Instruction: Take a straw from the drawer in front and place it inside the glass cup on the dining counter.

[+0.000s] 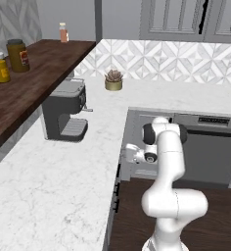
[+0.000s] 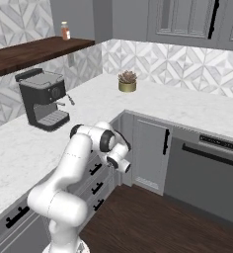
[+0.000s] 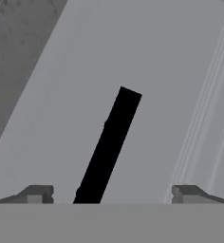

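Observation:
The drawer point(image 3: 152, 71) is shut; its plain grey front faces me close up in the hand view. Its black bar handle point(image 3: 111, 137) runs slanted between my two fingertips. My gripper point(image 3: 111, 192) is open, with a finger on each side of the handle and apart from it. In the base views the gripper point(image 1: 127, 153) point(image 2: 124, 165) points at the drawer stack point(image 2: 95, 170) under the white marble counter point(image 1: 54, 181). The straw, the glass cup and the dining counter are out of view.
A grey coffee machine point(image 1: 64, 112) point(image 2: 43, 101) stands on the counter. A small potted plant point(image 1: 113, 80) sits in the corner. Jars line a wooden shelf point(image 1: 24, 83). To the right are a cabinet door point(image 2: 150, 148) and a dark dishwasher front point(image 2: 207, 173), above a wood floor point(image 2: 153, 222).

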Controlling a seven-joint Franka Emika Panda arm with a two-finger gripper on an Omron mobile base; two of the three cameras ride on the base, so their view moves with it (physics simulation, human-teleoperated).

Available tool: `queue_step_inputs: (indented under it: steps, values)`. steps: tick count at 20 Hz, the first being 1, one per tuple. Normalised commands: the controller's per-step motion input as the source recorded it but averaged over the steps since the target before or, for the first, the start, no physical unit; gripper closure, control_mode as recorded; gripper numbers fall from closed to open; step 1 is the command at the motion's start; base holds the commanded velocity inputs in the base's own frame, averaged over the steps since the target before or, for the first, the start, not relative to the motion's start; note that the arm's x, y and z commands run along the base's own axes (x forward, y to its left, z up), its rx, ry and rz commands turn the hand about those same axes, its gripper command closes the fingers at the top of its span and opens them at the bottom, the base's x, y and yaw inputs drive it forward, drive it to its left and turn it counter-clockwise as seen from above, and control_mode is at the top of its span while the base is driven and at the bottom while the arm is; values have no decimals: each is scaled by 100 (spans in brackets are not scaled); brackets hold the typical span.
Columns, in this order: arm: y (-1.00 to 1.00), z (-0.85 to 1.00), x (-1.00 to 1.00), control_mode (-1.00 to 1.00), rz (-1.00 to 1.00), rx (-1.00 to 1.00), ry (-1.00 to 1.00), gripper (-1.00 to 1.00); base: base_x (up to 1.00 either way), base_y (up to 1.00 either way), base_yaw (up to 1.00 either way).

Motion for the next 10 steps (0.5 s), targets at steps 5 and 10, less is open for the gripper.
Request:
queue_step_inputs:
  steps: [5, 10]
  values:
    - [5, -32, 38, -100, 0, 0, 1, -100, 0, 0, 0]
    - [6, -3, 10, -100, 0, 0, 0, -100, 0, 0, 0]
